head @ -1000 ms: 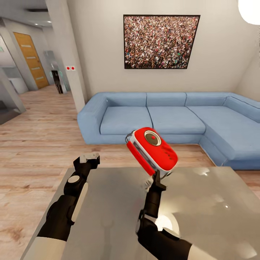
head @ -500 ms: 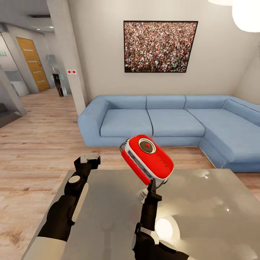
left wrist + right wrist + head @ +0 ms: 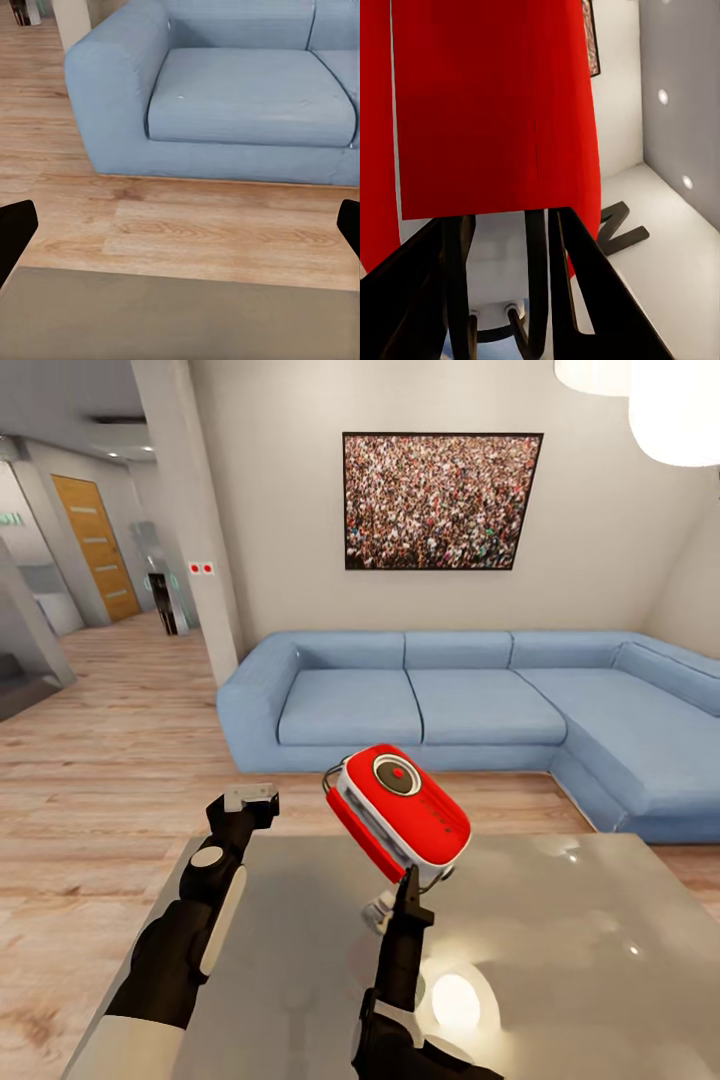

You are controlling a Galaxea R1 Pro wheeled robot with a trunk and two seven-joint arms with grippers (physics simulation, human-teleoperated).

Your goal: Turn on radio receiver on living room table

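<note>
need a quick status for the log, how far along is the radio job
Done: the small red rounded radio receiver is lifted off the glossy grey table, tilted. In hand: the right gripper grips its lower end; the left gripper hangs open and free. Left: switching it on; nothing shows it is on.

Red radio receiver (image 3: 400,812), white ends, round dial up, sits tilted in my right claw (image 3: 408,882), above the glossy grey table (image 3: 560,960).

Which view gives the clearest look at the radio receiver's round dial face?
The head view: the radio receiver is seen whole, dial up, tilted above the table in the right gripper. The right wrist view shows its red side and handle close up.
</note>
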